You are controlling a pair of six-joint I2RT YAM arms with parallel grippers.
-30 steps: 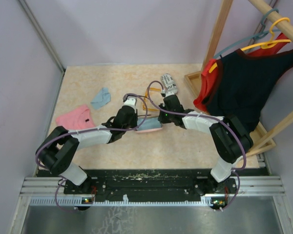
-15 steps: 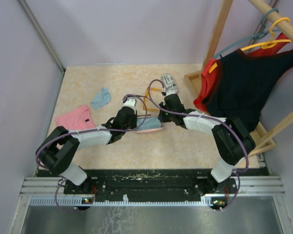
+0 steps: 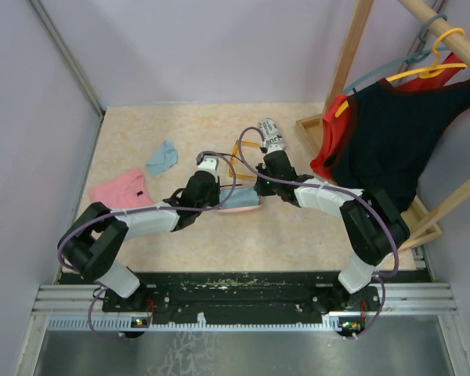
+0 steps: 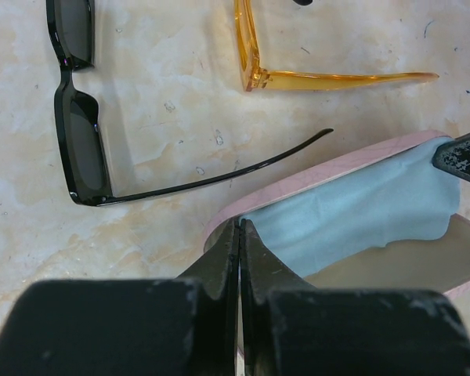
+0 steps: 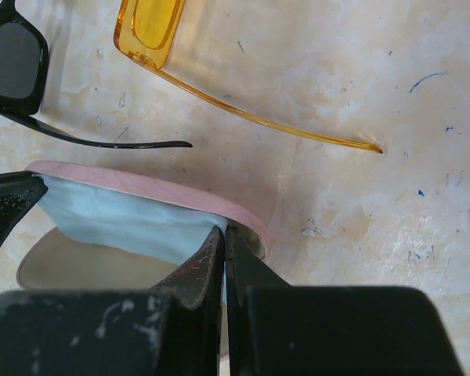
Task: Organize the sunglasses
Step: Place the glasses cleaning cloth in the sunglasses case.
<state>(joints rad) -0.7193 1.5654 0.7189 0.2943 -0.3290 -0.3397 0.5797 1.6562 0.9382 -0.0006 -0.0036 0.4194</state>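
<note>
The black-framed sunglasses (image 4: pixel 82 133) lie unfolded on the table, also seen in the right wrist view (image 5: pixel 16 66). The orange translucent sunglasses (image 4: pixel 329 78) lie unfolded beside them, and show in the right wrist view (image 5: pixel 153 23) and the top view (image 3: pixel 239 157). Just in front of both lies an open pink case (image 4: pixel 321 176) with a light blue cloth (image 4: pixel 360 211) inside. My left gripper (image 4: pixel 240 227) is shut on the case's left end. My right gripper (image 5: pixel 224 233) is shut on its right end rim (image 5: pixel 141 184), pinching the cloth (image 5: pixel 125 219) too.
A black-and-white printed case (image 3: pixel 271 135) lies behind the orange pair. A blue cloth (image 3: pixel 162 157) and a pink cloth (image 3: pixel 119 188) lie at the left. A wooden rack (image 3: pixel 352 55) with hanging black and red garments (image 3: pixel 384 141) stands at the right.
</note>
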